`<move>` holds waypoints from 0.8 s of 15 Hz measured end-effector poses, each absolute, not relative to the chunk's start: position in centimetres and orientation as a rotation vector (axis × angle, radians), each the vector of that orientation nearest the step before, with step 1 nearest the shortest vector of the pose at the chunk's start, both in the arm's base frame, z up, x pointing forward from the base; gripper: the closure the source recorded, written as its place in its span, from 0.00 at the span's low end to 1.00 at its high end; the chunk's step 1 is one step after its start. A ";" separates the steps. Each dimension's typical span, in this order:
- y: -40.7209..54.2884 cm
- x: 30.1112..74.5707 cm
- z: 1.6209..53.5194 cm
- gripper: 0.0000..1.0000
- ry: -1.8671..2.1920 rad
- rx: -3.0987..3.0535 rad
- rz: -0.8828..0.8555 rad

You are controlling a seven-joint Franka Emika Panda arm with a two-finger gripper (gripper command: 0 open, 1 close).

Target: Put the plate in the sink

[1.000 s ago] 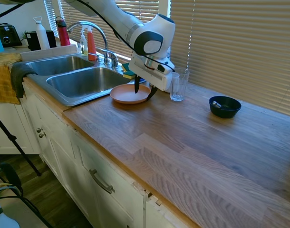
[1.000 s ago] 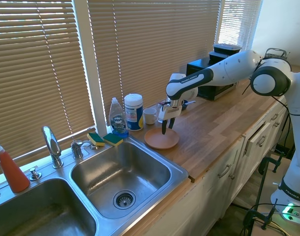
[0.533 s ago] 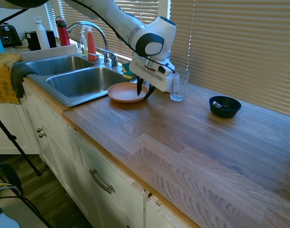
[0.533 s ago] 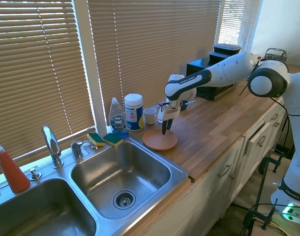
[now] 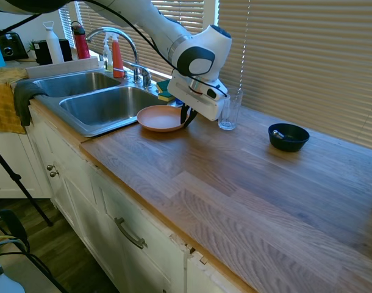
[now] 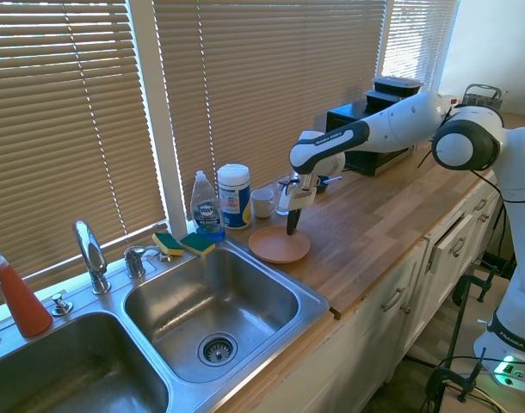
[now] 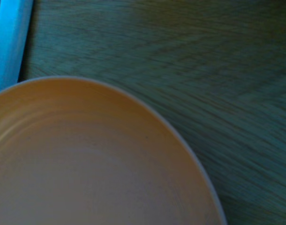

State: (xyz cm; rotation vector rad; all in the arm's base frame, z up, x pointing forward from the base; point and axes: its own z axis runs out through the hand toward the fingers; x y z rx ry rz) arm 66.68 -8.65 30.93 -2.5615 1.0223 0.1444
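The round, shallow, salmon-pink plate (image 5: 162,118) rests flat on the wooden butcher-block countertop (image 5: 247,183), with its edge just beside the rim of the stainless steel double-basin sink (image 5: 103,104). In the second exterior view the plate (image 6: 280,244) lies at the right corner of the nearer basin, outside the sink (image 6: 211,305). The wrist view shows the plate interior (image 7: 86,159) from close by, with countertop grain beyond it.

The white arm's two-finger gripper (image 5: 186,116) points downward at the plate edge farthest from the sink. In the second exterior view the gripper (image 6: 291,227) appears as a single dark shape, so the jaws stand close together at the plate rim; whether they clamp the rim cannot be told.

A clear drinking glass (image 5: 229,110) stands just beside the gripper. A small dark blue bowl (image 5: 288,137) sits well apart, farther right along the countertop. A curved chrome faucet (image 6: 90,254) rises behind the sink. Two green-and-yellow sponges (image 6: 183,243) lie on the sink's far rim, near a clear dish-soap bottle (image 6: 206,206).
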 end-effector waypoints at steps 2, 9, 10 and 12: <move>-9.5 66.4 30.8 1.00 0.999 -2.542 0.158; -10.8 65.5 34.1 1.00 0.957 -2.485 0.159; -10.0 65.3 35.2 1.00 0.952 -2.486 0.149; -7.4 64.8 37.5 1.00 0.950 -2.499 0.139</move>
